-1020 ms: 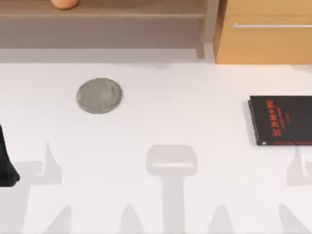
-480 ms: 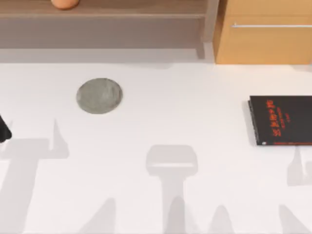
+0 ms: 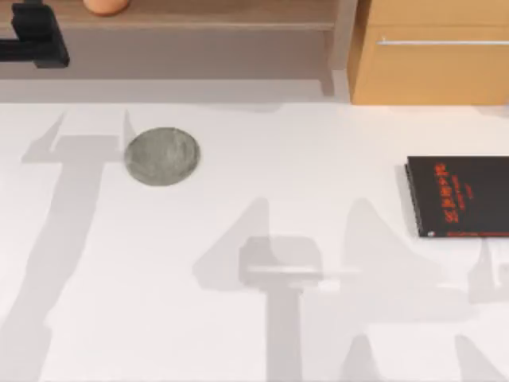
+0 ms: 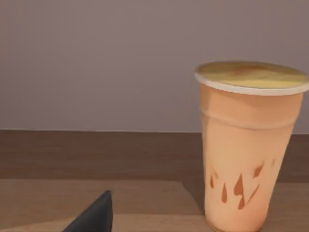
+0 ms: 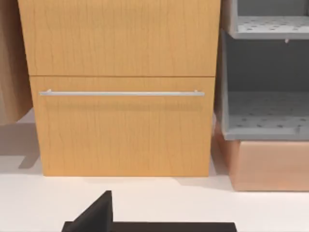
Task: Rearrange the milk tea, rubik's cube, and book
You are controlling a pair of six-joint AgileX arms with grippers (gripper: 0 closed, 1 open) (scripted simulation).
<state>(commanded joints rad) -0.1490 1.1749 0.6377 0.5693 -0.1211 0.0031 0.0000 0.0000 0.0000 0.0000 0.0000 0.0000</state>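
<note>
Left tool [image 3: 36, 36] sat at the counter's far left corner in the top view, up against the wooden shelf [image 3: 207, 12] along the back edge. Could not tell whether spread wide or drawn narrow; one dark fingertip [image 4: 94, 215] poked into the left wrist view, nothing seen held.

Milk tea [image 4: 246, 145] stood upright on the shelf, near that fingertip but apart from it in the left wrist view: tapered orange-tan cup, dark drop-shaped marks low on its side, round yellowish lid. Seen from above as a small orange shape [image 3: 106, 5] at the upper edge, just to the right of the left tool.

Grey round coaster [image 3: 162, 156] lay flat on the white counter [image 3: 302, 167], left of centre, well apart from the shelf. Thin black book [image 3: 461, 196] with red lettering lay flat at the right side, its far end cut off by the picture's edge.

Wooden drawer cabinet [image 5: 120, 87] with a long metal handle [image 5: 120, 93] stood at the back right; grey perforated shelving [image 5: 265, 72] beside it in the right wrist view, over a tan block. One dark fingertip [image 5: 96, 212] of the right tool showed there above the black book's edge [image 5: 193, 226]; spread of the right tool impossible to tell.
</note>
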